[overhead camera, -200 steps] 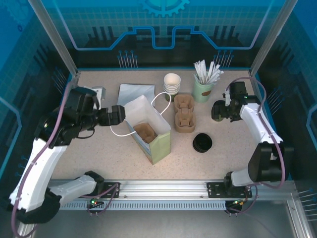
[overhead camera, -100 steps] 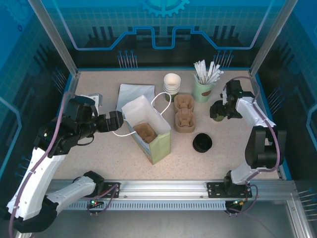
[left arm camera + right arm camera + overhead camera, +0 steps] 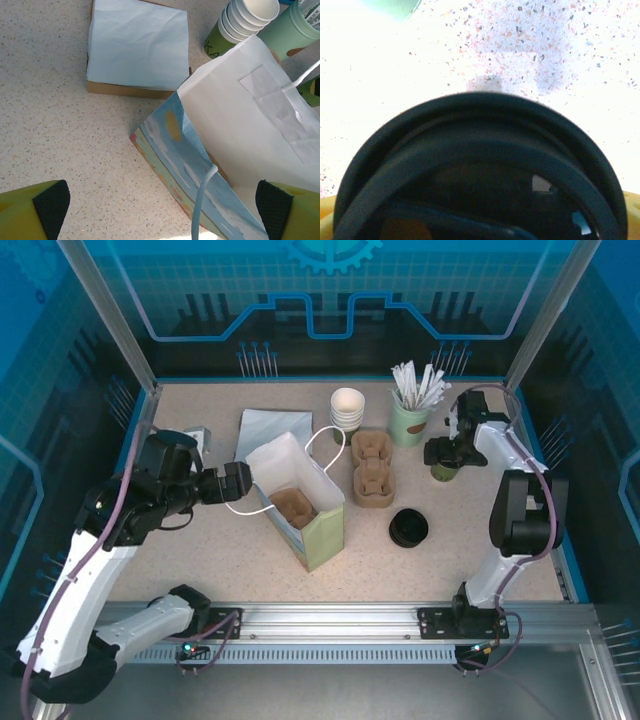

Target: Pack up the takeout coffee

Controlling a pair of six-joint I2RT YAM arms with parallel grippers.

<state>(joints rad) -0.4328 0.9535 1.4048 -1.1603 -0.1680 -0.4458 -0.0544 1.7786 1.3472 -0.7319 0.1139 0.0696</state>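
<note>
The takeout coffee (image 3: 445,472) is an olive-green cup under a black lid (image 3: 480,150), at the right of the table in the top view. My right gripper (image 3: 441,453) stands open over it. The lid sits between the yellow fingers (image 3: 327,212), and whether they touch the cup is hidden. A paper bag (image 3: 315,515) stands open at the table's middle with a brown pulp carrier (image 3: 293,506) inside. My left gripper (image 3: 238,483) is open at the bag's left side. In the left wrist view the bag's blue edge (image 3: 190,170) and its handle (image 3: 202,200) lie between the pads (image 3: 50,205).
A stack of white and olive cups (image 3: 348,408) and a mint-green cup of white-wrapped sticks (image 3: 410,420) stand at the back. A second pulp carrier (image 3: 370,470) lies right of the bag, a loose black lid (image 3: 408,528) in front of it. A napkin box (image 3: 270,430) is at the back left.
The right arm has swung its elbow in, and its gripper has crept slightly back over the lidded cup. The left gripper dropped a little toward the bag's left side.
</note>
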